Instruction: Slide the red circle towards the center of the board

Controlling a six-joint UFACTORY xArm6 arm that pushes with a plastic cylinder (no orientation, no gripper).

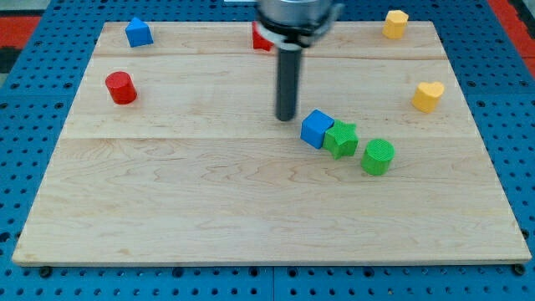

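Near the middle of the bench, my tip is moving just to the view's left of the blue cube, which touches the green star; the green cylinder sits just beside. No claw exists on this rod, so there is nothing to open or close. Far off at the view's left stands the red circle — well apart from my tip. Risks, as I judge them: an off-centre push could let the round block roll aside, or a long push could drive it into the blue-green cluster. No writing or labels are visible.
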